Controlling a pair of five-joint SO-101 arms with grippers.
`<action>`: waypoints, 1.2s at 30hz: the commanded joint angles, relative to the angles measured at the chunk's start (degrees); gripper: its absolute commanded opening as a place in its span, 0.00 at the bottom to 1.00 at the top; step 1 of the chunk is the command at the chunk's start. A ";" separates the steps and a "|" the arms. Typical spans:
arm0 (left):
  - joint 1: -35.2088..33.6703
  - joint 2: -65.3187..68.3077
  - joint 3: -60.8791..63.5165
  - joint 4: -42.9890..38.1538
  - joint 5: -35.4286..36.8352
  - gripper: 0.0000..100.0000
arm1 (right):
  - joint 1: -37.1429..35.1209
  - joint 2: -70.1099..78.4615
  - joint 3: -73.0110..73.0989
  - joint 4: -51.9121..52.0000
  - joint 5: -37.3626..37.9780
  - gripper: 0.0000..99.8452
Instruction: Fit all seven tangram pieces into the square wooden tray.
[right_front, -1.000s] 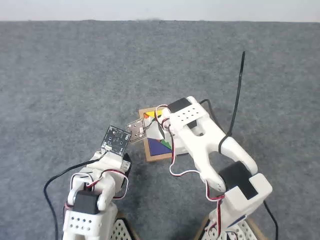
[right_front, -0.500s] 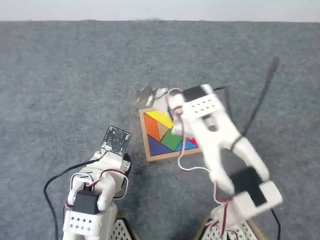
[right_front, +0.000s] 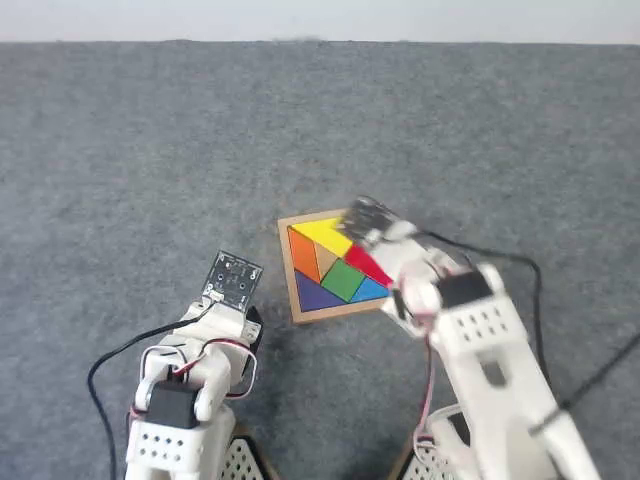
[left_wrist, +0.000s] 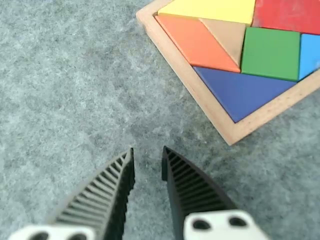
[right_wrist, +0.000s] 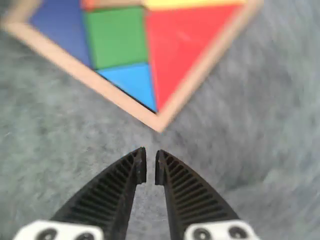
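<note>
The left tool (left_wrist: 148, 150) holds nothing. Its jaws stand a narrow gap apart, pointing down at the grey tabletop (right_front: 150, 150) near one corner of the tray (left_wrist: 191, 80) without touching it.

The right tool (right_wrist: 150, 151) is also empty, with its jaws almost pressed together and only a sliver between the tips. It hangs over bare tabletop just beside another corner of the tray, the one where the red and light blue pieces meet.

In the high view the left arm sits at the near left, well short of the tray. The right arm leans in from the near right and covers the tray's right edge.

The tray lies flat in the middle of the tabletop, turned slightly askew. All seven pieces lie inside its rim, flush against one another:
- yellow triangle (left_wrist: 215, 10)
- orange parallelogram (left_wrist: 195, 40)
- small tan triangle (left_wrist: 227, 35)
- green square (left_wrist: 270, 52)
- dark blue triangle (left_wrist: 240, 90)
- light blue piece (left_wrist: 310, 55)
- red triangle (left_wrist: 287, 15)
</note>
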 joint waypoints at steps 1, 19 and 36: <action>0.00 -0.09 -0.40 0.26 0.35 0.09 | 6.02 -10.95 10.90 -5.41 -3.60 0.04; 0.00 -0.09 -0.40 0.26 0.35 0.09 | 19.12 -44.70 34.20 -0.48 -3.87 0.04; 0.00 -0.09 -0.40 0.26 0.35 0.09 | 18.95 -59.56 36.40 8.48 -3.60 0.04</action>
